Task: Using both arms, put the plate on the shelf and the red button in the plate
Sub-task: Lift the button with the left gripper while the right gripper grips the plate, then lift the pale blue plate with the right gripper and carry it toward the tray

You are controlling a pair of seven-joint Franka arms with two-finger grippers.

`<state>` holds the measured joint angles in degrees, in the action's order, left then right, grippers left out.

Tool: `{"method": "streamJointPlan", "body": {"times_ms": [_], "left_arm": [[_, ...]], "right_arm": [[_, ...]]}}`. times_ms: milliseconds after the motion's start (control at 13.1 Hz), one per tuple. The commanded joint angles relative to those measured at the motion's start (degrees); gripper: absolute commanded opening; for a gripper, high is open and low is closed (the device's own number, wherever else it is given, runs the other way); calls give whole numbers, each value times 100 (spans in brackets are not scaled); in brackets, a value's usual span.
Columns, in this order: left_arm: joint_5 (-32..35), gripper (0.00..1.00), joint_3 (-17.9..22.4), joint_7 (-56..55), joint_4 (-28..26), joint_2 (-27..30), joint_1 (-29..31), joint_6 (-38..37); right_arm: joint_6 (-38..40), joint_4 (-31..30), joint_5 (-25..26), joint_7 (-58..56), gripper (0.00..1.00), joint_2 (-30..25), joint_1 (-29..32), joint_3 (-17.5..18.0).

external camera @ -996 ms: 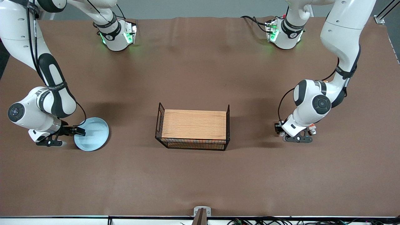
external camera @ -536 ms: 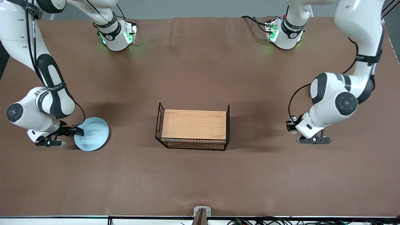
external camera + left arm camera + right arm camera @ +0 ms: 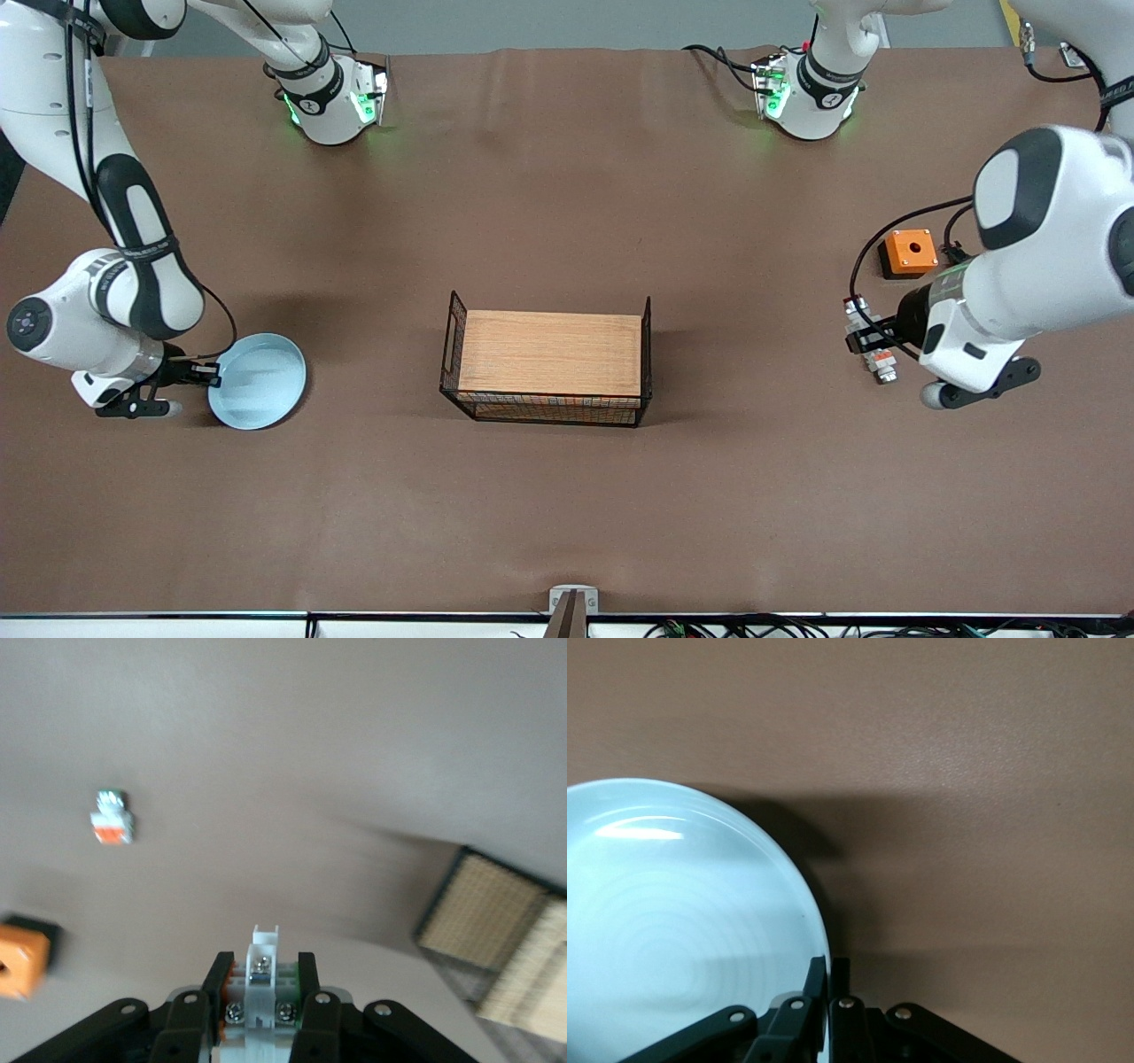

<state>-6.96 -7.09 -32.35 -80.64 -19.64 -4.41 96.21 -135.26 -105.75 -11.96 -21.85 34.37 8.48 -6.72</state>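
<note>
Since the earlier frames the left arm has risen and swung toward its own end of the bench, uncovering an orange box and a small white piece; the right arm has barely moved, its gripper closing on the plate's rim.

Findings, in the front view's order from the right arm's end to the left arm's end:

Right gripper (image 3: 205, 377): low at the bench, at the plate's rim on the side toward the right arm's end. Fingers (image 3: 818, 979) closing on the rim, one finger on each face of it, as the right wrist view confirms.

Plate (image 3: 259, 381): pale blue, round, shallow. Whether it rests on the bench (image 3: 567, 514) or is just clear of it cannot be told.

Wire rack (image 3: 549, 361): black mesh with a wooden top, at mid-bench, standing well apart from both grippers.

White piece (image 3: 881, 363): small, with an orange-red block, lying on the bench beside the left arm's wrist.

Orange box (image 3: 906, 252): has a hole in its top and lies on the bench farther from the front camera than the white piece.

Left gripper (image 3: 261, 970): raised in the air over the left arm's end of the bench. Fingers grasping the red button (image 3: 260, 992), its white-grey body standing upright between them in the left wrist view. Its red cap cannot be made out.
</note>
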Motion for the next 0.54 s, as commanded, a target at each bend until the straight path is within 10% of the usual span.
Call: {"method": "streamJointPlan", "body": {"times_ms": [0,460], "left_arm": [[-200,26,-265,-1662,171,153,-7,-164],[-148,24,-574,-3709,180,101,-104,-14]], "right_arm": [[1365,677,-499,-83,0,-157,259,48],[3345,960,-430,1162,0,-1431,313,21]]}}
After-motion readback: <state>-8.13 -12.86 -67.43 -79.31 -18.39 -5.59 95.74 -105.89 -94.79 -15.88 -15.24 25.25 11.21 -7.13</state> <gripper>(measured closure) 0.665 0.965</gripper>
